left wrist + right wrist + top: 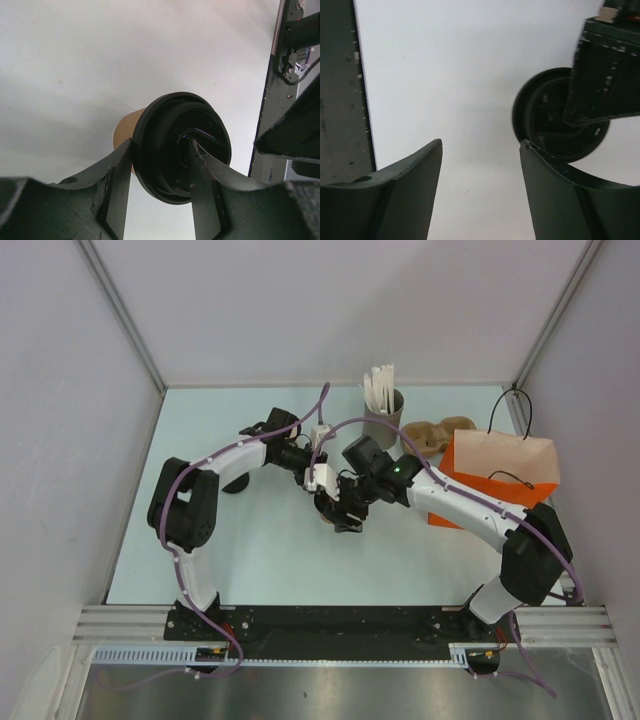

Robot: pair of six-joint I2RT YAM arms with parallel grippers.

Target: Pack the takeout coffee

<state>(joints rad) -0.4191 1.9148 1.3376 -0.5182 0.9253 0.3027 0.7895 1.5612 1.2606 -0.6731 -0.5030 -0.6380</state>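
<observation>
Packing was incomplete: left pincer (160,150) pinched the lidded takeout coffee (167,130), right pincer (480,144) stood spread and empty, orange paper bag (500,475) lay well apart.

I see the small tan kraft-paper coffee cup (125,132) near the middle of the white table (250,550), capped by its round black plastic lid (165,125), which faces the left wrist camera and hides most of the tan wall.

Pale table (270,560), plain white walls (330,300)
</observation>
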